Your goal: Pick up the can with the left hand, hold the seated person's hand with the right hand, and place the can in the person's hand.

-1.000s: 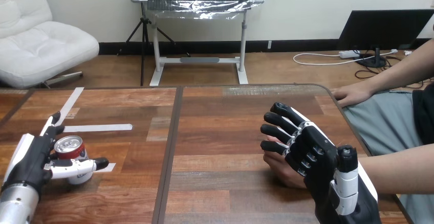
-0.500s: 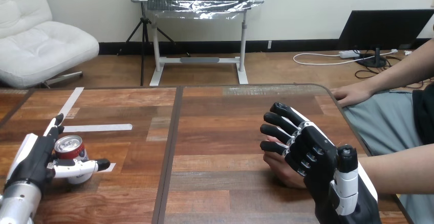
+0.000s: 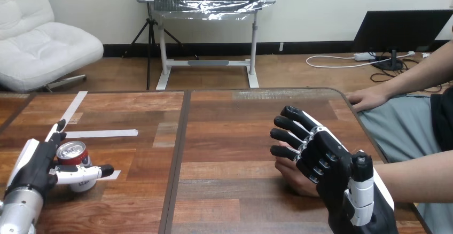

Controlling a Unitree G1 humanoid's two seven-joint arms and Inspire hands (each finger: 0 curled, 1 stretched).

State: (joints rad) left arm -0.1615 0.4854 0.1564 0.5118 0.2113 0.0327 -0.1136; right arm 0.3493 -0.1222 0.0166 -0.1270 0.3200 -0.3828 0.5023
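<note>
A red and silver can stands upright on the wooden table near its left front. My left hand is right beside it, open: the straight fingers reach along the can's left side and the thumb lies across its front. At the right front, the person's hand rests on the table. My right hand lies over it with relaxed, spread fingers and the thumb standing up. I see no finger curled round the person's hand.
The person's other hand rests on the table's far right edge. Strips of white tape are stuck to the left half of the table. A dark seam runs down the middle.
My left hand has hardly moved, with the can staying where it stands. My right hand and the person's hand have hardly moved.
</note>
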